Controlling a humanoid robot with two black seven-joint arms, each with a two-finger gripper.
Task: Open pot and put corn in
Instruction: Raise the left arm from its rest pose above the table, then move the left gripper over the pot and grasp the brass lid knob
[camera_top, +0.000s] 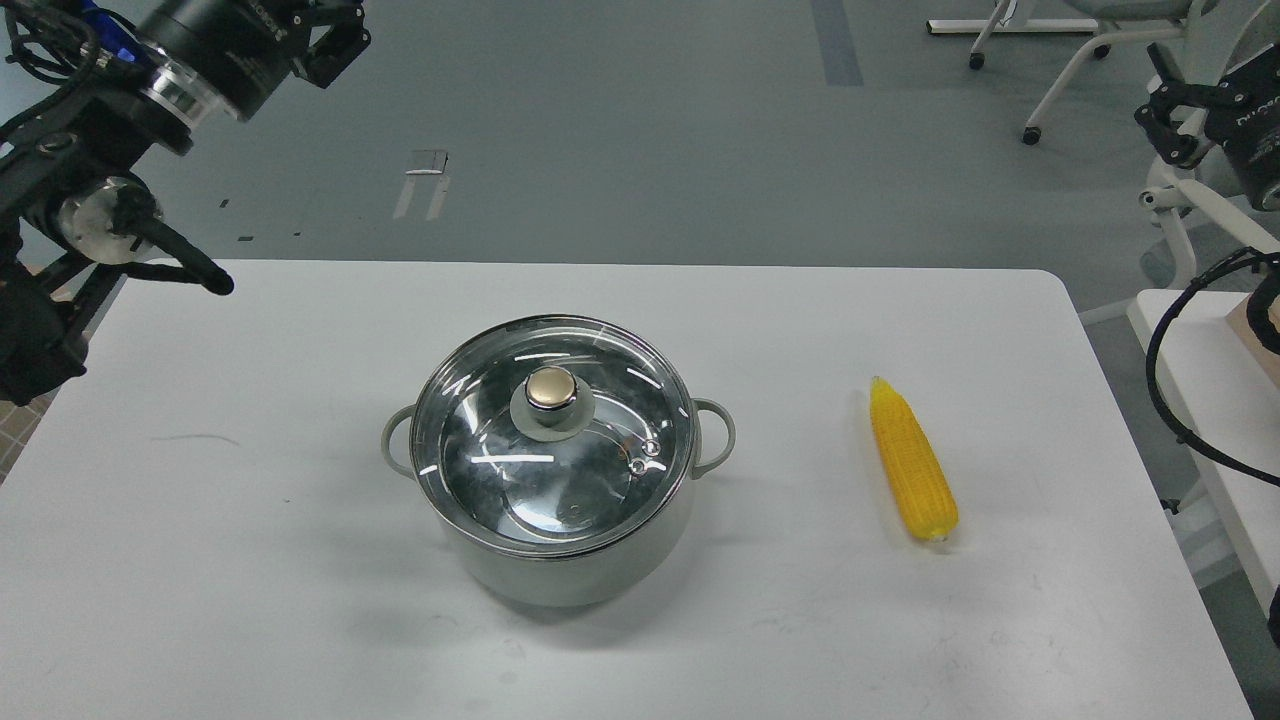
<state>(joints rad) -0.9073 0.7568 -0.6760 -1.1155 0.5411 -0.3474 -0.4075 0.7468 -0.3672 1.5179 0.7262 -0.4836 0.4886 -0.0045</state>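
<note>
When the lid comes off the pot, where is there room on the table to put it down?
Bare table lies left of the pot, out to the left edge. There is also a narrower free strip between the pot and the corn, and along the front edge. The lid is still on. Nothing is crowded; both tools hang off the table.

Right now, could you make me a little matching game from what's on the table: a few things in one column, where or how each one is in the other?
Things:
1. glass lid
2. corn cob
3. left gripper
4. pot

Places or states:
A. lying flat, right of the pot
B. raised at the top left, off the table
C. mid-table, covered
D. sitting on the pot's rim

Pairs: 1-D, 2-A, 3-B, 4-C
</note>
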